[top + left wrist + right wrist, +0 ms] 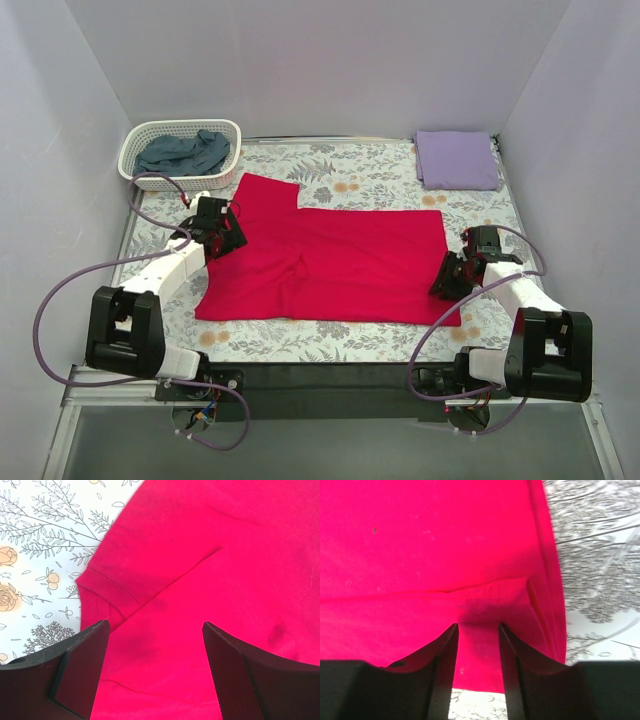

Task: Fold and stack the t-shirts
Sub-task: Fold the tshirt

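The red t-shirt [330, 265] lies spread flat in the middle of the table, one sleeve toward the back left. My left gripper [228, 235] hovers over the shirt's left side, next to a folded sleeve hem [107, 587]. Its jaws [155, 625] stand wide open above flat red cloth [225, 555]. My right gripper [445, 280] is at the shirt's right edge. There its fingers [478, 627] stand a little apart over the stitched hem [490, 592], with flat cloth between them. A folded lavender t-shirt [457, 158] lies at the back right. A blue-grey t-shirt [185, 152] sits crumpled in a basket.
A white plastic basket [228, 128] stands at the back left corner. The floral table covering [360, 180] shows around the red shirt. Pale walls enclose the table on three sides. Purple cables loop beside both arm bases.
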You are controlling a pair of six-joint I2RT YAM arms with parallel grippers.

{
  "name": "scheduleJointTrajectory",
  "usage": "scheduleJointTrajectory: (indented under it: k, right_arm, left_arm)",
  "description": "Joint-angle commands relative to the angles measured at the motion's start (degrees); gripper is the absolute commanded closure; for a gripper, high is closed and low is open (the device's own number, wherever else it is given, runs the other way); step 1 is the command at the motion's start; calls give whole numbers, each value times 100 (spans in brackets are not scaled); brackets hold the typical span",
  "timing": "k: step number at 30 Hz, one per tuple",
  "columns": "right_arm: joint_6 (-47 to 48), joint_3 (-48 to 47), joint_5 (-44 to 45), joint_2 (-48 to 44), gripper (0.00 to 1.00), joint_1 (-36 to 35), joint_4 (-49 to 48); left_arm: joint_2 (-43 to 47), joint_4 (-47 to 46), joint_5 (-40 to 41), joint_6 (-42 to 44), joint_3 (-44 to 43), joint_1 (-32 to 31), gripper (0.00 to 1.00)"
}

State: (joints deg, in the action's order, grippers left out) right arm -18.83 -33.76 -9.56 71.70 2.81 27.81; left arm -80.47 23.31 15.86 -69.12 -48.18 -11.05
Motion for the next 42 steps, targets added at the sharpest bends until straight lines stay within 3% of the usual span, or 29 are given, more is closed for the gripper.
scheduleJointTrajectory:
  k: [1,8,11,16,19,28,34,40,41,42]
  right_arm:
    - [-33,45,1271,46,62,44,110]
    - [-209,-183,2195,-174,64,194,286]
    - [-130,-491,1776,-305,64,185,269]
    - [388,-991,1036,-613,61,88,-617]
    - [625,-1395,1000,-317,60,88,-934]
    - [1197,-2679,552,1493,60,79,-1410]
    - [1461,-3014,596,2049,61,79,-1594]
    - [1619,-3066,613,2383,63,-17,-1753]
    - [1637,-3067,683,2410,64,-43,-1770]
    - [1646,-3058,745,2436,64,-61,-1788]
  left_arm:
    - [400,-283,172,127,55,24,30]
    - [646,-292,146,144,46,24,29]
    - [769,-353,50,267,55,24,27]
    - [761,-556,-460,671,-146,24,26]
    - [506,-547,-803,865,-384,24,27]
    - [-1233,-494,-382,1190,-1667,41,28]
    - [-2138,-494,-338,1594,-2230,41,31]
    - [-2667,-547,-241,1788,-2520,50,40]
    - [-2763,-547,-241,1814,-2538,59,43]
    - [-2799,-556,-241,1823,-2564,68,52]
